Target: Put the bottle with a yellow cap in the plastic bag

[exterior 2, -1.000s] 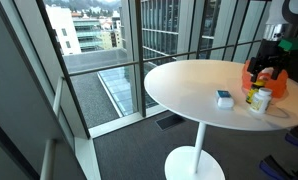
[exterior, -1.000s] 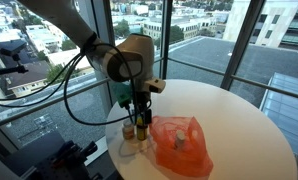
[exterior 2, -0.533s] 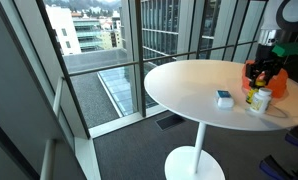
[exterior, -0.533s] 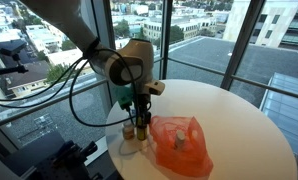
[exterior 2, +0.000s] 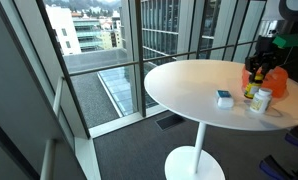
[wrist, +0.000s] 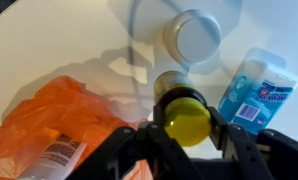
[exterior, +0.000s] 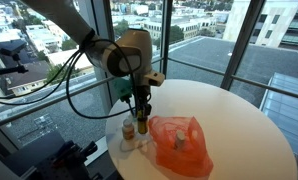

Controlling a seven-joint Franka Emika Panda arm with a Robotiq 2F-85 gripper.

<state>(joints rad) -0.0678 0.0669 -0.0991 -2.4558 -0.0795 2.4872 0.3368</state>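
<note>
In the wrist view my gripper [wrist: 187,122] is shut on the bottle with a yellow cap [wrist: 186,117], one finger on each side of the cap. The orange plastic bag [wrist: 44,135] lies just to its left, with a labelled item inside. In an exterior view the gripper [exterior: 140,112] holds the bottle [exterior: 141,124] upright near the table's edge, close beside the bag [exterior: 179,143]. From the opposite side, the gripper [exterior 2: 257,78] hangs in front of the bag [exterior 2: 276,82]. Whether the bottle's base touches the table is unclear.
A white-capped bottle [wrist: 192,38] stands beside the held one, also seen as a small jar [exterior: 128,130]. A blue packet [wrist: 254,88] lies on the round white table [exterior: 239,115], near its rim [exterior 2: 224,98]. Glass walls surround the table.
The jaws have closed from wide open onto the yellow cap. The arm has risen slightly since then.
</note>
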